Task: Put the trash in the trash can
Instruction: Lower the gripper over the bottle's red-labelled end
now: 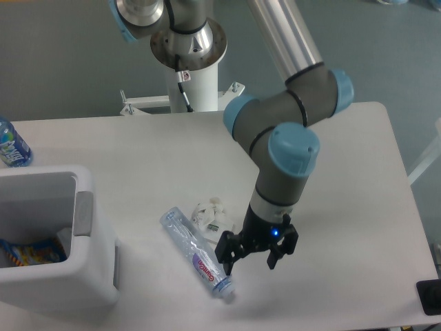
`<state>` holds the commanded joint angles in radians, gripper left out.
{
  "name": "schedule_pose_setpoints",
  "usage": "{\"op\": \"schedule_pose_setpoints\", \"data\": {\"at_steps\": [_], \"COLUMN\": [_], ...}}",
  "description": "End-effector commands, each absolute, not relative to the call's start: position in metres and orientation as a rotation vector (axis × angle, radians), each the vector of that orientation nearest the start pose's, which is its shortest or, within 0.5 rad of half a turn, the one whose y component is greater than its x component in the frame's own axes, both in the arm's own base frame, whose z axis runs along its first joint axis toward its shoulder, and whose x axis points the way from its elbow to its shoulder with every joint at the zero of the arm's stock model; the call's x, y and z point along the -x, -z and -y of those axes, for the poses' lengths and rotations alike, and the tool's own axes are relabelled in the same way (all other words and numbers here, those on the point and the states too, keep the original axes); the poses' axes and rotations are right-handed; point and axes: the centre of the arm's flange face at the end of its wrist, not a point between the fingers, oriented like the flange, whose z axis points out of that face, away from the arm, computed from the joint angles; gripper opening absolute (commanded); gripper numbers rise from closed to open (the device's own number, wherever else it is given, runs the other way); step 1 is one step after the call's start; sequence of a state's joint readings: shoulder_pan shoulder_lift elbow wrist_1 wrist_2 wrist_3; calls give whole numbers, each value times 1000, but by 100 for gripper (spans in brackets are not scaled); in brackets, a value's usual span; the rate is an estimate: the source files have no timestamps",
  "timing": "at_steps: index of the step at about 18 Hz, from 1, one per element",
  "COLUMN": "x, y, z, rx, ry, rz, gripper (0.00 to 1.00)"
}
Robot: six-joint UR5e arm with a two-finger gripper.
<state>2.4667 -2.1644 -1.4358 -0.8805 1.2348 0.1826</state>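
Gripper [252,259] spread wide, empty; still well above crushed bottle [197,260].

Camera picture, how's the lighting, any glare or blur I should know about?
Fixed camera: even, soft light; faint shadows under the tool and beside the bin; no strong glare on the table; whole frame mildly soft, the crushed bottle label barely legible.

A robotics lab: pedestal-mounted arm [289,138] at a bare white table [344,179], grey floor behind.
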Motion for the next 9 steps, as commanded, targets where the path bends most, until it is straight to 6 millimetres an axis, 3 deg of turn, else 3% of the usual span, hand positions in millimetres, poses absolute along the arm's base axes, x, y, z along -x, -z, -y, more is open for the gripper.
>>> {"op": "schedule_pose_setpoints", "data": {"at_steps": [9], "x": [404], "y": [-231], "z": [-594], "rx": [2742], "ry": [176], "rz": [913], "gripper": [100]}}
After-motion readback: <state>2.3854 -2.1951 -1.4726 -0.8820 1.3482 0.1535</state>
